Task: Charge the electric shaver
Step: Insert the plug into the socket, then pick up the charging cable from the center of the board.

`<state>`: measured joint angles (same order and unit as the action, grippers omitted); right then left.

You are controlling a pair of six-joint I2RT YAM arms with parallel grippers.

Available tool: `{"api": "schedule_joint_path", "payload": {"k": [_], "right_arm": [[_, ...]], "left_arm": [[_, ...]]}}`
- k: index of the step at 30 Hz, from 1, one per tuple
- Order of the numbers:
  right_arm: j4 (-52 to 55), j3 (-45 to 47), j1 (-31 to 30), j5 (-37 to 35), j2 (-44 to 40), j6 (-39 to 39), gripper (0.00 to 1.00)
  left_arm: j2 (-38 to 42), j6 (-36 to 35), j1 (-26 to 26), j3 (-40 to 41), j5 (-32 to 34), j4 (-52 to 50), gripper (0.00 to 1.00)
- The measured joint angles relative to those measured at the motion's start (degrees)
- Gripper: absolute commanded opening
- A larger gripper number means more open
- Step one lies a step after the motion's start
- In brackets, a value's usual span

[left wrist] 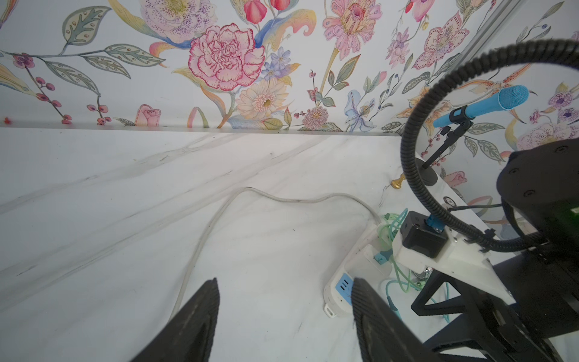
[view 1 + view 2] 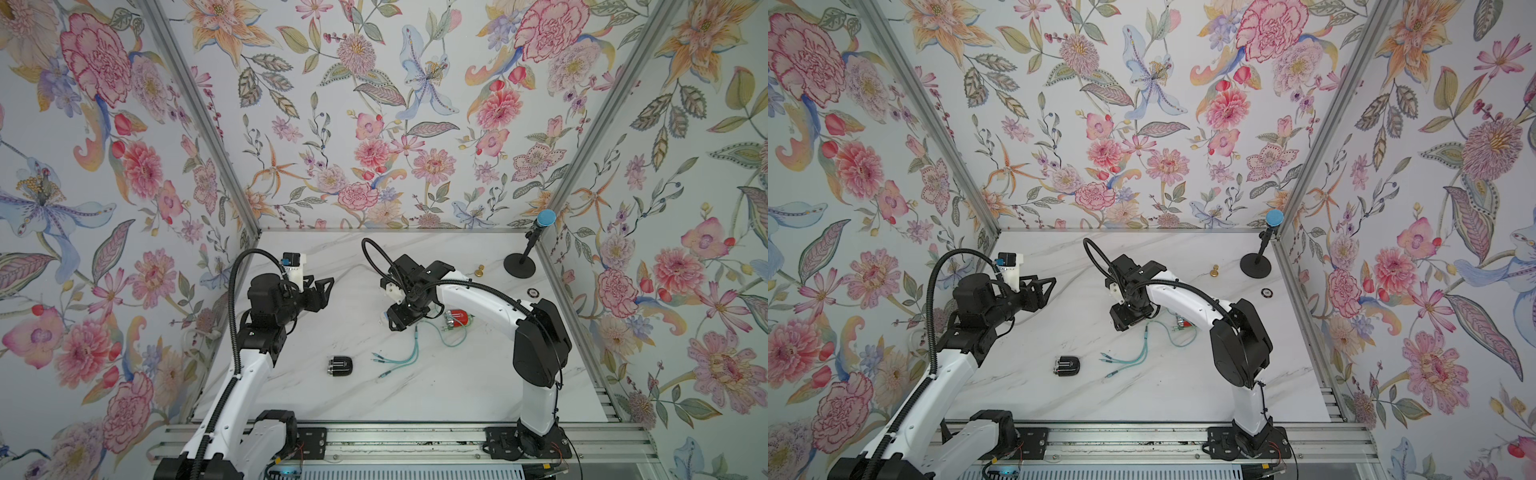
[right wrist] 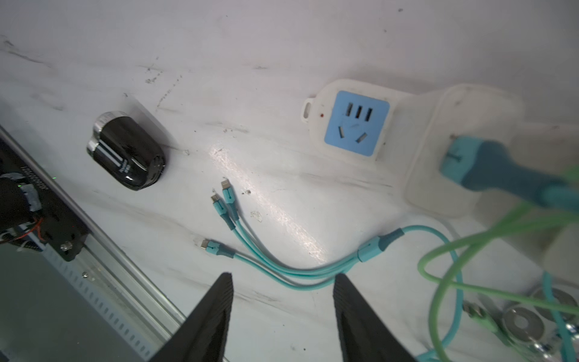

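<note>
Right claw [image 3: 282, 277], jaws apart and empty, points down over the teal cable [image 3: 372, 249]. Left claw [image 2: 326, 286] hovers at left, jaws likewise spread; the black shaver [image 2: 340, 366] lies near-centre on the surface [image 2: 436, 395].

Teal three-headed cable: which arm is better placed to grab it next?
Right, most likely. The right gripper hangs open directly over the teal cable, with its strands just ahead of the fingertips. The left gripper, also open, sits farther off.
</note>
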<state>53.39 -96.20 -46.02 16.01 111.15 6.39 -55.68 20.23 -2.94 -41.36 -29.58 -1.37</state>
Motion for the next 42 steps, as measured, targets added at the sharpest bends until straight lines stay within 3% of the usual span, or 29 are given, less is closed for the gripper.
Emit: {"api": "schedule_joint_path", "payload": {"k": [5,7,10,14,19,25,33,42], "right_arm": [[-0.7,-5.3,-0.1,14.2,0.3,-3.5,0.56],[-0.9,-6.2,-1.1,16.7,0.0,-5.1,0.56],[-0.9,-5.8,-4.4,14.3,-1.1,-7.7,0.55],[-2.1,0.4,-10.1,4.6,-5.2,-10.8,0.49],[-3.7,10.7,-10.4,-2.0,-6.1,-12.2,0.4],[-8.8,18.2,-9.8,-3.2,-4.7,-12.2,0.34],[-15.6,20.1,-12.7,-3.7,-4.0,-12.0,0.27],[-18.7,26.3,-14.3,-6.2,-4.0,-13.6,0.35]], "left_arm": [[1.0,-0.5,0.0,0.0,0.4,-1.0,0.7],[1.3,-0.8,0.0,0.0,0.5,-1.4,0.7],[1.4,-1.7,0.0,-0.1,1.5,-2.0,0.7],[1.4,-2.5,0.0,-0.2,1.5,-2.6,0.7],[0.9,-2.0,0.0,-0.1,0.6,-1.9,0.7],[0.9,0.9,0.5,2.6,-2.0,1.9,0.7],[0.5,3.4,1.6,4.5,-3.8,4.3,0.7],[-1.5,4.7,3.2,5.4,-5.5,6.6,0.7]]}}
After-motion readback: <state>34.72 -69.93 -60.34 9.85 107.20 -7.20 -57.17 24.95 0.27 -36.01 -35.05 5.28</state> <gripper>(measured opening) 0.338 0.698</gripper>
